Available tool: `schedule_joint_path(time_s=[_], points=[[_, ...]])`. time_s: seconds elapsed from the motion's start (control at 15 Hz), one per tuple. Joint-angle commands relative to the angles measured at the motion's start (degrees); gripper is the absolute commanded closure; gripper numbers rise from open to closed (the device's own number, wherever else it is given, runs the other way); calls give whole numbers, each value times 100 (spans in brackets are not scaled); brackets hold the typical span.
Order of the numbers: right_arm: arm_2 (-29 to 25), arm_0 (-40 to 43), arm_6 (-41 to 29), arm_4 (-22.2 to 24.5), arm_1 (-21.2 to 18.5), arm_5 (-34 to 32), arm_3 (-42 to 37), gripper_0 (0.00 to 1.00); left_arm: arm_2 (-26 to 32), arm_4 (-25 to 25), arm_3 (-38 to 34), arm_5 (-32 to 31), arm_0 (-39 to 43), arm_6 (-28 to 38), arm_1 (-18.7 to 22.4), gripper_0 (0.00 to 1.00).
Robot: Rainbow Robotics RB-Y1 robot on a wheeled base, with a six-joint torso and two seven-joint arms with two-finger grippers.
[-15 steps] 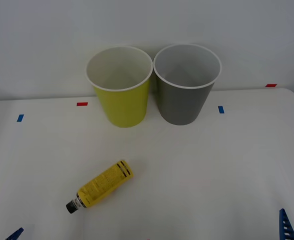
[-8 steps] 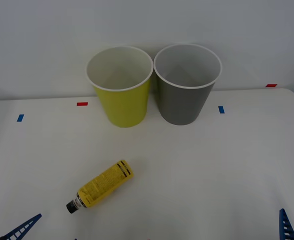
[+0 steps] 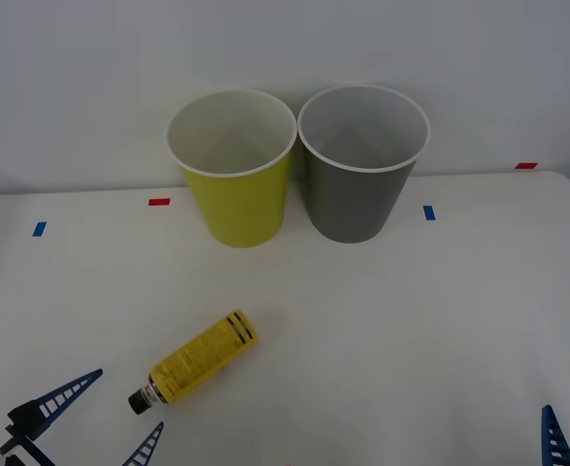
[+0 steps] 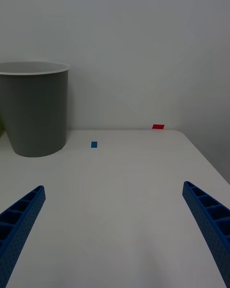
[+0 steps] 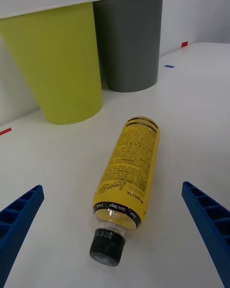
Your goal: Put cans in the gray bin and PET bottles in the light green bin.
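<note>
I am holding my left end effector (image 3: 90, 417) spread wide at about 7 o'clock on the counter (image 3: 382, 330), just beside the dark cap of the PET bottle (image 3: 195, 361), which is lying on its side with its base pointing toward 1 o'clock. The light green bin (image 3: 232, 170) is standing upright at 11 o'clock, with the gray bin (image 3: 360, 165) just beside it at 1 o'clock. I am keeping my right end effector (image 4: 115, 230) wide open at 5 o'clock, gripping nothing.
</note>
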Motion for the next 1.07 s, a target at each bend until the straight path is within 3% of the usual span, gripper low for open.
schedule_joint_path(time_s=[0.07,0.47,0.87,1.07], points=[[0,0,0,0,0,0,-1,0,-305,1,-502,873,-243,15,352,0],[0,0,0,0,0,0,-1,0,-956,54,-1531,2930,-805,112,1073,0],[0,0,0,0,0,0,-1,0,-1132,186,-1601,3888,-1438,217,1143,6],[0,0,0,0,0,0,-1,0,-1395,748,-2208,5233,-1711,182,1161,6]])
